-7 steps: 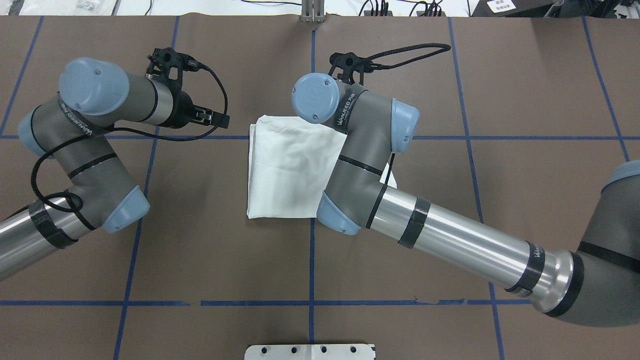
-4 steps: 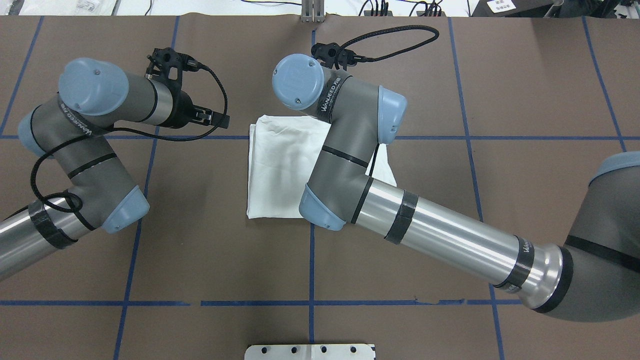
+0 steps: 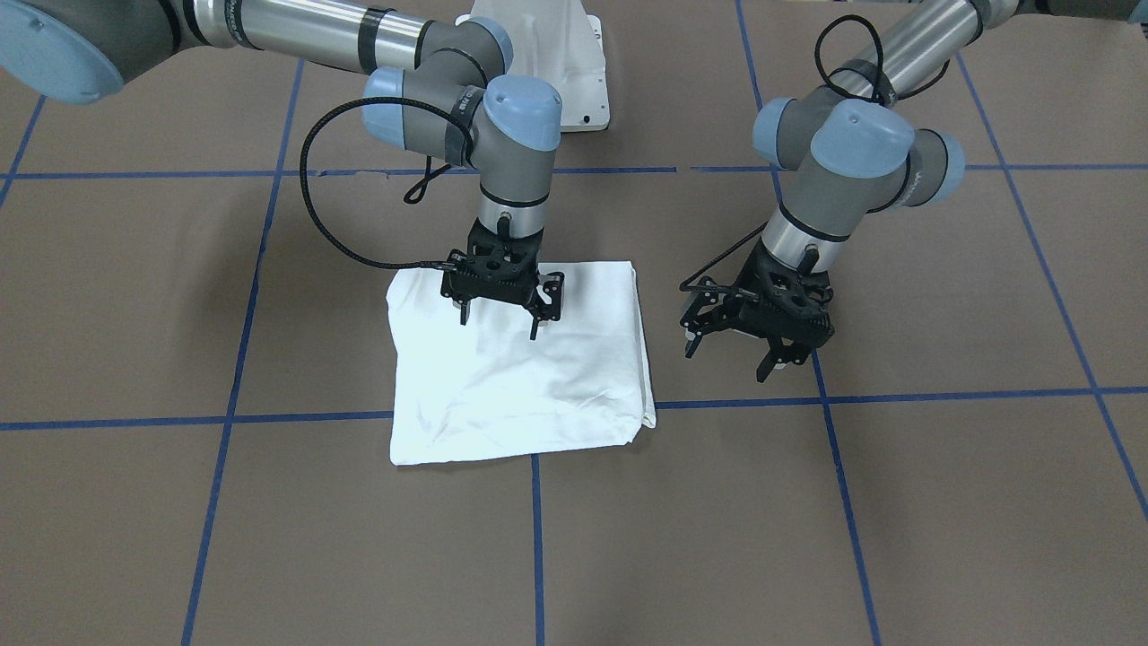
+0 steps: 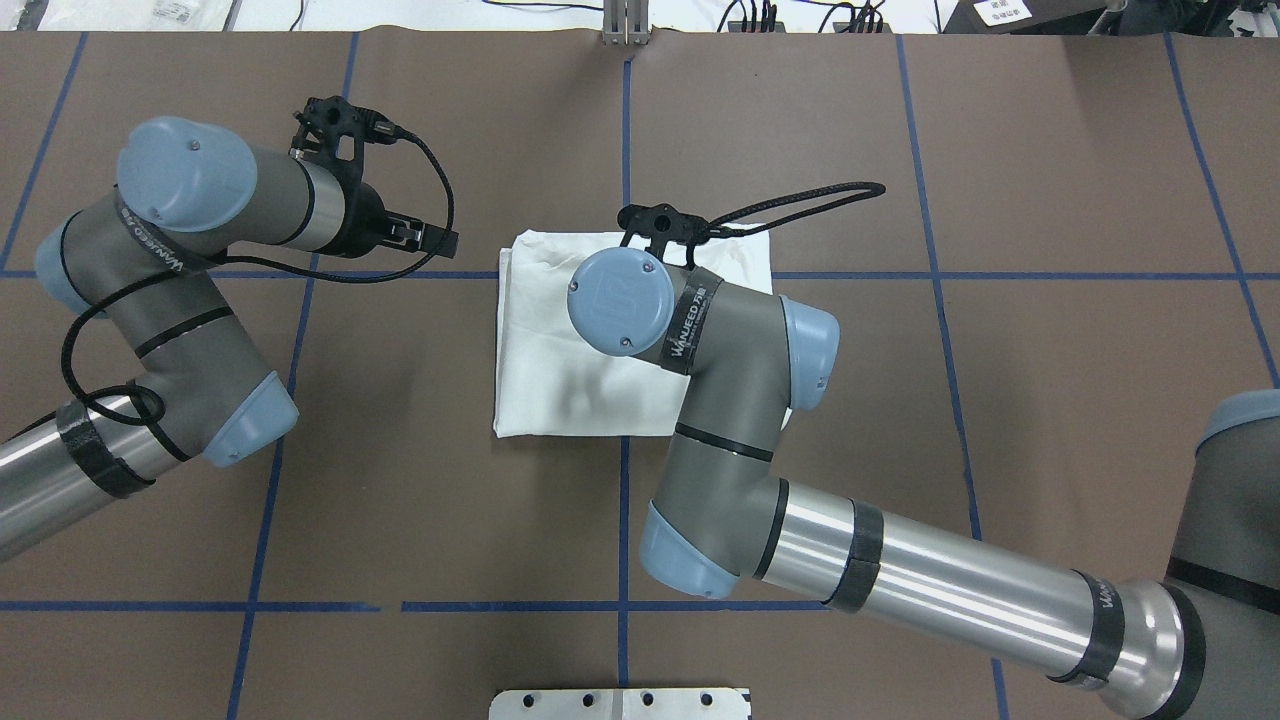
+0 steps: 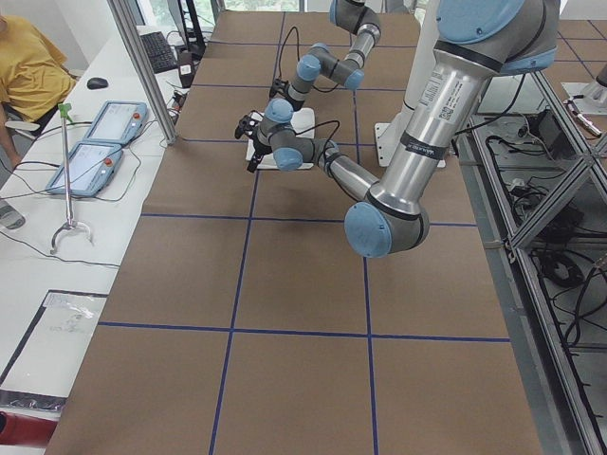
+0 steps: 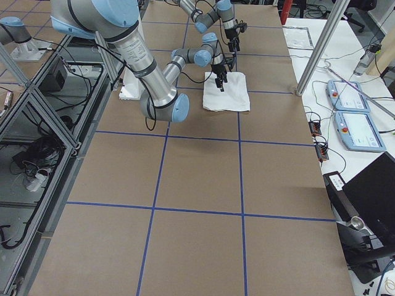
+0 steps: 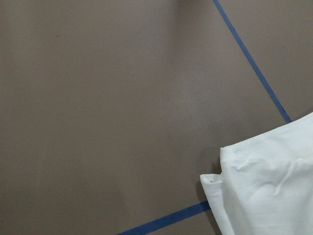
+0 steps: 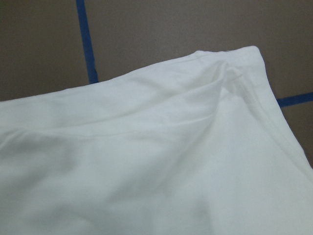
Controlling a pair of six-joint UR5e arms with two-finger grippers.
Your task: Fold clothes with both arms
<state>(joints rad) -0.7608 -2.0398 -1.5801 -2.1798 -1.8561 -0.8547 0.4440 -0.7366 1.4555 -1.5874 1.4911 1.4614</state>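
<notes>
Since the earlier overhead frames, the right arm (image 4: 900, 580) has been drawn back toward the robot. Its wrist is now placed over the middle of the white T-shirt (image 4: 550, 340), and the shirt's far right corner, covered before, is exposed. The left arm (image 4: 200, 330) is seen unchanged in its pose.

The T-shirt (image 3: 538, 386) is folded into a roughly square packet and laid flat on the brown table (image 3: 269, 538), near its middle. One crossing of the blue tape lines (image 3: 224, 418) is covered by the packet. Soft creases are shown across its top layer, and stacked layers are seen along the edge on the robot's left.

The right gripper (image 3: 500, 323) is pointed straight down over the half of the shirt nearer the robot. Its fingers are spread apart and nothing is held between them. Whether the fingertips are touching the cloth or are just above it cannot be told. In the right wrist view, the frame is almost filled by the shirt (image 8: 146, 156), with one folded corner shown against the table.

The left gripper (image 3: 726, 359) is held just beside the shirt on the robot's left, over bare table and apart from the cloth. Its fingers are likewise spread and empty. One corner of the shirt (image 7: 274, 186) is caught at the lower right of the left wrist view.

The white pedestal base (image 3: 574, 81) is seen at the table edge between the two arms.
</notes>
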